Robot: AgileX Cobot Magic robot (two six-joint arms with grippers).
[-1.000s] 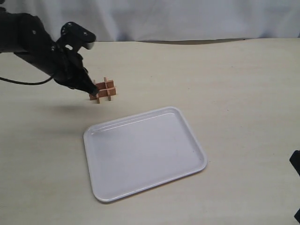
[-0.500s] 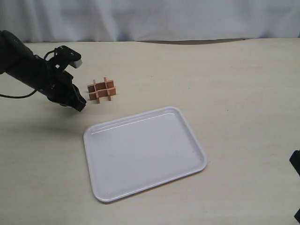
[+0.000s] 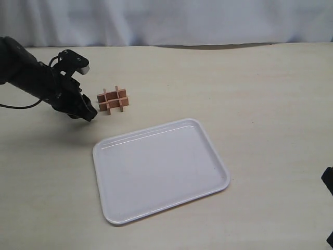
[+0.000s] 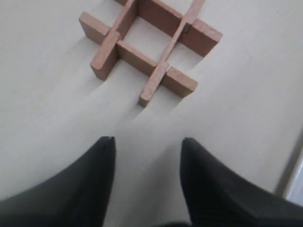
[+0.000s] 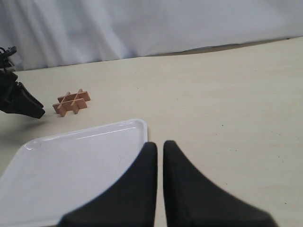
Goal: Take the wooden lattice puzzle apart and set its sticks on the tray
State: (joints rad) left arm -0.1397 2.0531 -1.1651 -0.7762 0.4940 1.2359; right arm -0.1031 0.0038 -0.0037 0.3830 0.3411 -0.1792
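The wooden lattice puzzle lies whole on the table, four reddish-brown sticks crossed in a hash shape; it also shows in the left wrist view and small in the right wrist view. My left gripper is low over the table just left of the puzzle, open and empty, its fingertips a short way from the nearest stick ends. The white tray lies in front of the puzzle with nothing on it. My right gripper is shut and empty, far from the puzzle, raised well off to the right of the tray.
A white curtain hangs behind the table's far edge. A black piece of the right arm shows at the right border of the exterior view.
My left gripper drew back from the puzzle to the left and dropped lower, then edged slightly back toward it. The puzzle and tray stayed put.
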